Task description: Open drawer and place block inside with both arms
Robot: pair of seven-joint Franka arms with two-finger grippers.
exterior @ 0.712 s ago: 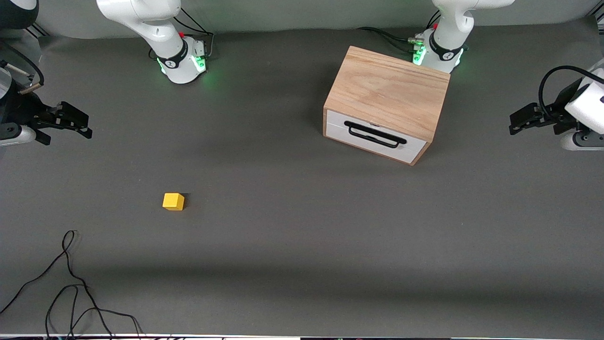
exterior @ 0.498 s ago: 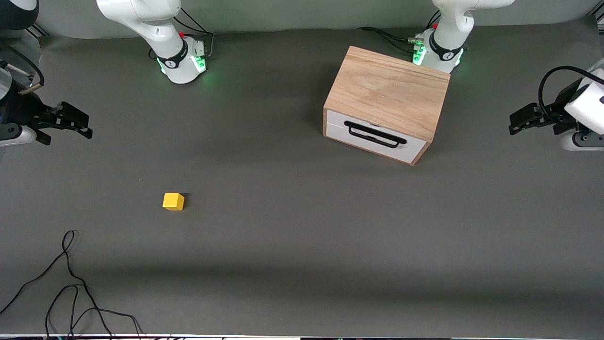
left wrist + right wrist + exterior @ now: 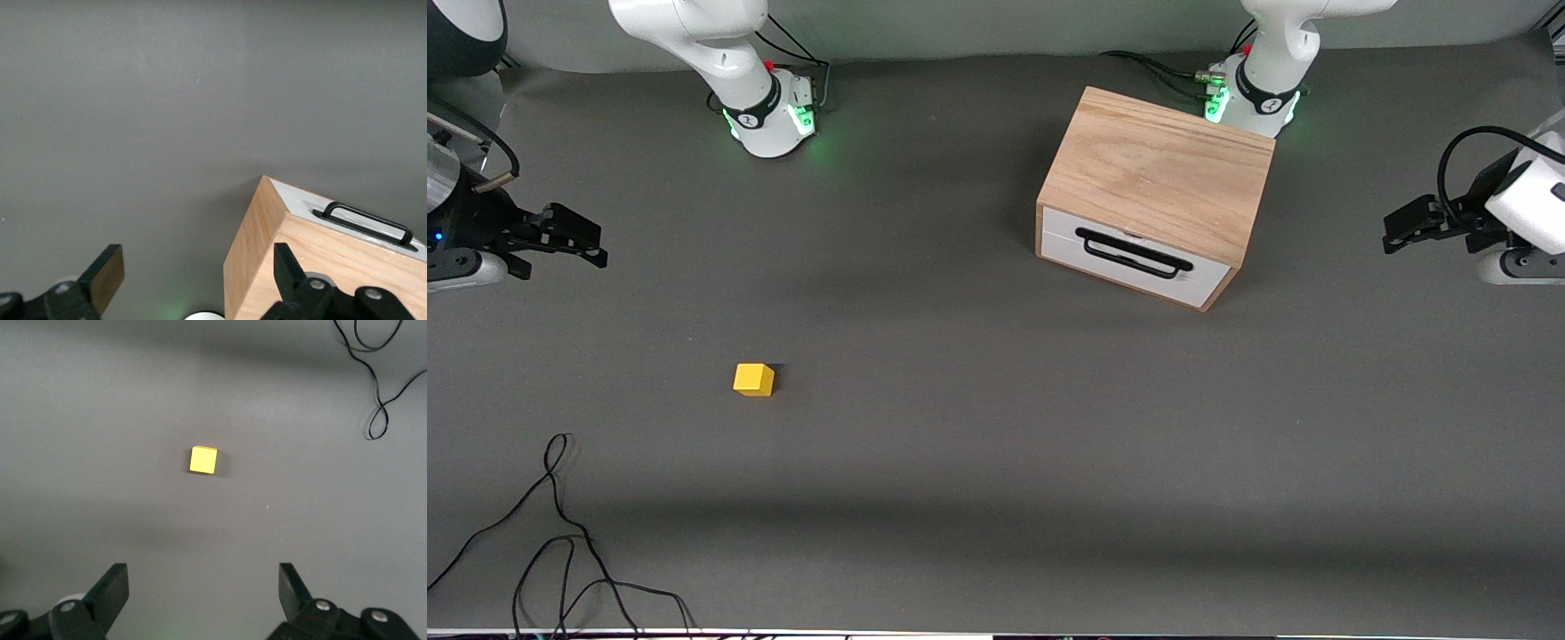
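Front view: the right gripper (image 3: 574, 236) hangs over the table's edge at the right arm's end, fingers spread, nothing between them; its wrist is upright, pointing straight down at the table. The left gripper (image 3: 1405, 222) hangs over the left arm's end of the table in a mirrored pose — fingers apart, holding nothing. The block (image 3: 754, 380) sits on the grey table (image 3: 996, 462), well apart from both grippers and nearer to the camera than the wooden box (image 3: 1160, 178). The drawer (image 3: 1134, 258) is shut flush in the box, its black handle (image 3: 1134, 253) untouched. A loose black cable (image 3: 560, 533) lies on the table toward the right arm's end, nearer to the camera than the block.

Left wrist view: the left gripper's fingers (image 3: 290, 277) stand wide apart and grip nothing; the box corner (image 3: 267, 247) and the drawer's white front (image 3: 307, 200) with its handle (image 3: 367, 223) show below them.

Right wrist view: the right gripper's fingers (image 3: 113, 587) are wide apart and bare — the block (image 3: 203, 460) lies on the table below, clear of both fingers, with the cable (image 3: 380, 387) off to one side.
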